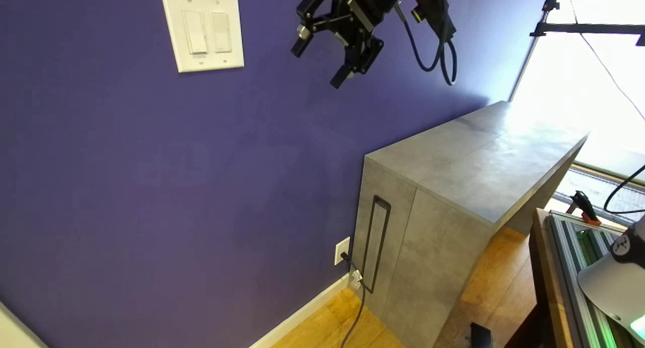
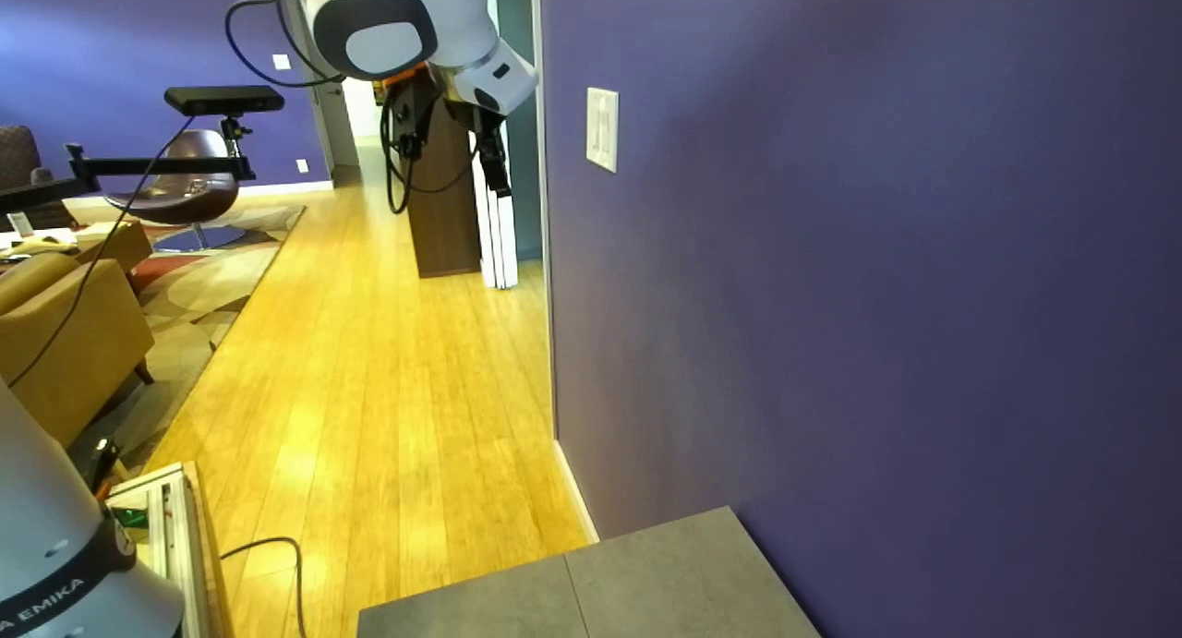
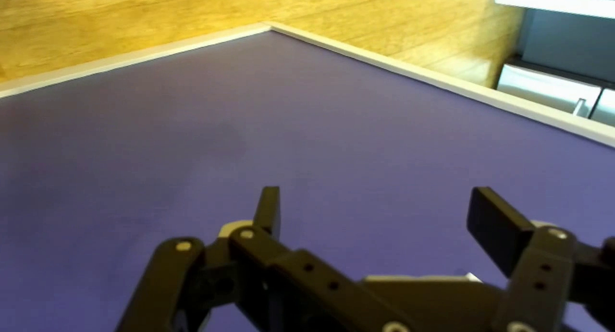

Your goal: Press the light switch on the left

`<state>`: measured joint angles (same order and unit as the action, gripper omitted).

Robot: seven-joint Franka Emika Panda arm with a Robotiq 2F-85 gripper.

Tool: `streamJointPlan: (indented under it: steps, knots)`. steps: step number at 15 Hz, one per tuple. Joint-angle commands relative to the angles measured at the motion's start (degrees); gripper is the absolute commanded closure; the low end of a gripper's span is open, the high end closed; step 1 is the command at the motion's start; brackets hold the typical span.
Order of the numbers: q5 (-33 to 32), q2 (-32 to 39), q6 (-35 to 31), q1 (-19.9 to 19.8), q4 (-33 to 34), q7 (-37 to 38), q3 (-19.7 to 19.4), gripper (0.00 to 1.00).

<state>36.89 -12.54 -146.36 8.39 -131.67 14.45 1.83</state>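
The light switch is the left-hand tall white rocker paddle in a white double wall plate on the purple wall. Its lower end stands out a little. The twin paddle is right of it. The plate also shows edge-on in an exterior view. My gripper is open and empty, to the right of the plate and apart from it, fingers pointing down-left. It also shows in an exterior view. In the wrist view the gripper has widely spread fingers; the paddles are not visible there, only a small white corner behind the gripper body.
A grey cabinet desk stands against the wall below the arm. A small outlet plate with a plugged cord is low on the wall. Cables hang from the arm. A camera on a stand is beyond the arm. White trim borders the wall.
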Motion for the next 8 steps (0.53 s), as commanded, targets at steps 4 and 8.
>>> streamJointPlan:
  steps: [4, 8]
  knots:
    - [4.2, 2.8, -1.5, -0.5, 2.0, -1.2, 1.3, 0.0]
    - [6.0, 3.5, -3.2, -0.6, 2.9, 0.5, 1.3, 0.0]
